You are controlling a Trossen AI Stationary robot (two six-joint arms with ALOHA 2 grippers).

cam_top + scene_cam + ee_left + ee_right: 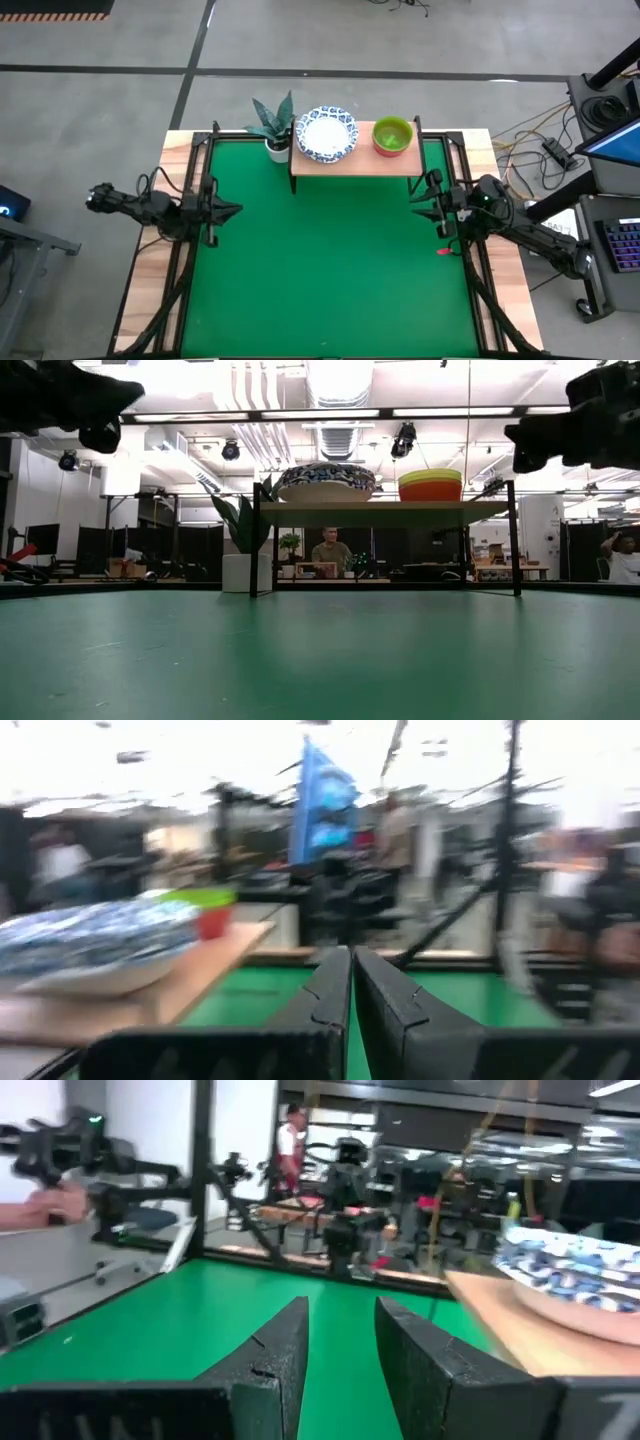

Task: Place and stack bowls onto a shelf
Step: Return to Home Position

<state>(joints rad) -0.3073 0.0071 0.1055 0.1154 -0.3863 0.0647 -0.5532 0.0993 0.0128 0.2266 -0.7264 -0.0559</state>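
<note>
Green mat (pixel 320 270) covers most of the wooden table (pixel 150 290) in front of you, and beyond it lies an open workshop with ceiling lights; through the low view you can see a person (pixel 330 548) seated far behind the table, framed between the shelf's legs.

You will find the shelf (pixel 360 162) at the far edge of the mat, with a potted plant (pixel 272 125) just beside its left end; on the shelf's left half sit the white bowls with blue-patterned rims (pixel 326 133), nested together so that you cannot count them; on its right half stands the green bowl (pixel 392 133), topmost in a nest of plain bowls, with a red rim showing under it from above and a yellowish band over an orange-red one from table height; the two stacks stand apart.

Your left gripper (pixel 236 210) hangs above the mat's left edge, pointing inward, well clear of the shelf; its fingers lie almost together, only a sliver of green between them; your right gripper (pixel 416 204) hangs above the mat's right edge, near the shelf's right legs, its fingers a little apart and holding nothing.
</note>
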